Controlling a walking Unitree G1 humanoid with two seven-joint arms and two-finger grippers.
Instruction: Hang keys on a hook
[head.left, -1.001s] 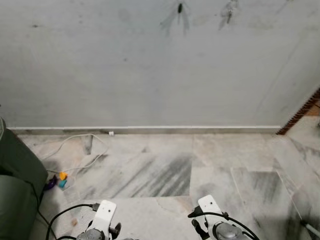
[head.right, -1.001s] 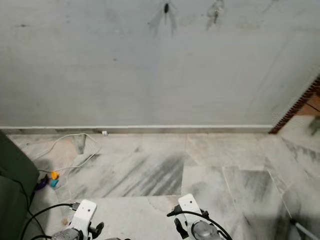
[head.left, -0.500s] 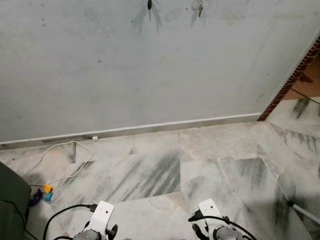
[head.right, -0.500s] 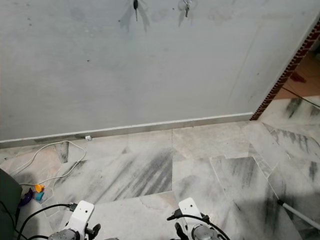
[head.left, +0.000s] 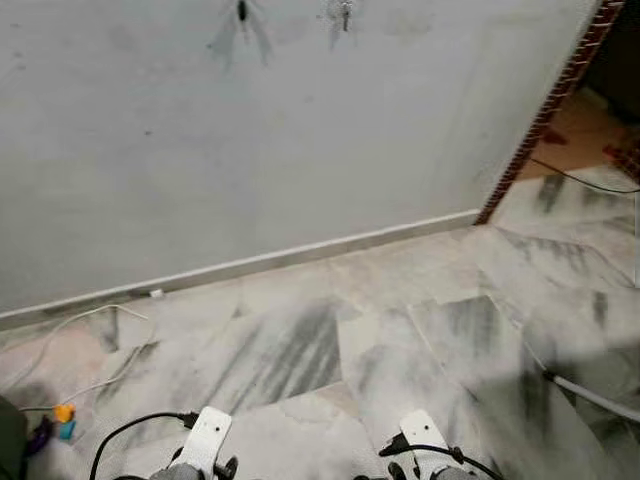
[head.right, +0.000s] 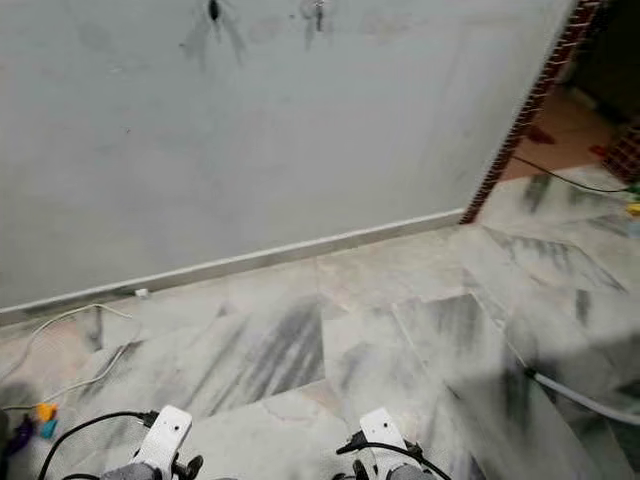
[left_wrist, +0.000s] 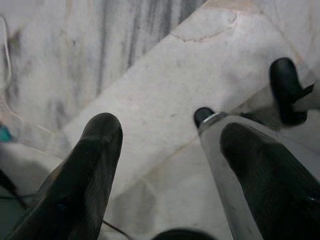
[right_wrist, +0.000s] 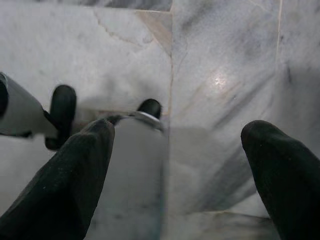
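Observation:
High on the grey wall (head.left: 300, 140), at the picture's top edge, a small bunch of keys (head.left: 343, 12) hangs beside a dark key-like thing (head.left: 240, 10). Whatever they hang from is cut off by the frame. Both arms hang low, their white wrists (head.left: 207, 437) (head.left: 420, 440) showing at the bottom over the marble floor. In the left wrist view my left gripper (left_wrist: 170, 150) is open over the floor tiles with nothing between its fingers. My right gripper (right_wrist: 177, 150) is likewise open and holds nothing. Each wrist view also shows part of the other arm.
A white cable (head.left: 90, 340) lies on the floor at the left, near small orange and teal things (head.left: 65, 420). A brick-edged doorway (head.left: 545, 110) opens at the right, with a black cable (head.left: 580, 180) beyond. A grey tube rests on the floor at the right.
The camera has swung right: the wall and hanging keys slid left, the dark green seat nearly left the picture, and more of the doorway came into view. Both arms stay low.

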